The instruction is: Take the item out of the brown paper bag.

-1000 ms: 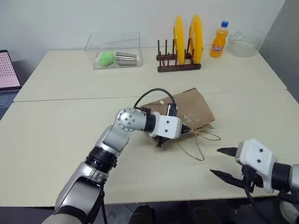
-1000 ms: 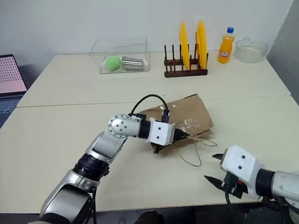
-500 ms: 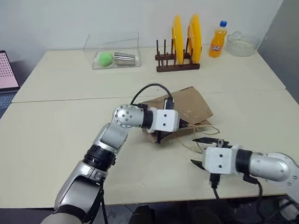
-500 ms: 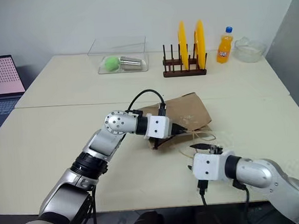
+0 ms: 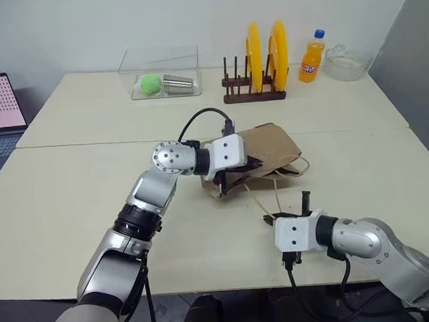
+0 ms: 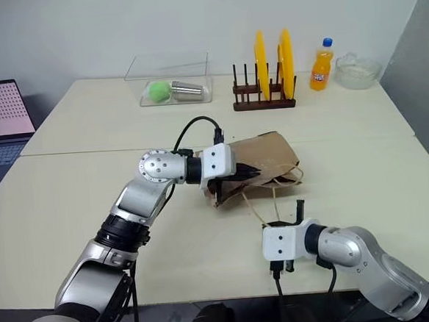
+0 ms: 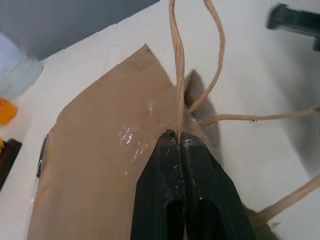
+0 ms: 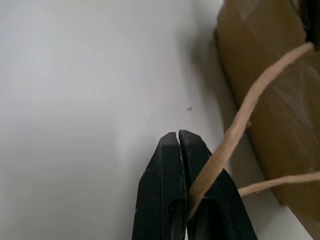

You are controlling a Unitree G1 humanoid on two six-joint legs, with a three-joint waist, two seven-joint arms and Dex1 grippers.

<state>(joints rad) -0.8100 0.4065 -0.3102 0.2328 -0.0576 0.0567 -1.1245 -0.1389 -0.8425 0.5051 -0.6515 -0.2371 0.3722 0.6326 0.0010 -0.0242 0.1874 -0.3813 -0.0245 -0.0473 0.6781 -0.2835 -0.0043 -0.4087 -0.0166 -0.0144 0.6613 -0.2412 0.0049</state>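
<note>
Bag (image 5: 262,154) lies on its side mid-table (image 5: 77,200), creased, mouth toward the robot, cord handles (image 5: 275,190) trailing out front. Item not visible, presumably inside the bag; can't confirm. Left gripper (image 5: 253,163) is at the bag's mouth edge, fingers (image 7: 172,165) pressed together, pinching one of the handle cords. Right gripper (image 5: 303,199) sits low over the table just in front of the bag, fingers (image 8: 177,150) together; a handle cord runs alongside them in the wrist view, looks nipped between them or just lying against them, can't tell which. Step in hand, I'd say: getting hold of the bag and opening the mouth, extraction not started. Next move likely needs the left to lift the rim so the mouth gapes, and the right to spread its fingers and reach inside for the item. Rack with yellow plates (image 5: 266,58), orange bottle (image 5: 312,57), clear box (image 5: 163,76) sit well apart at the back.
</note>
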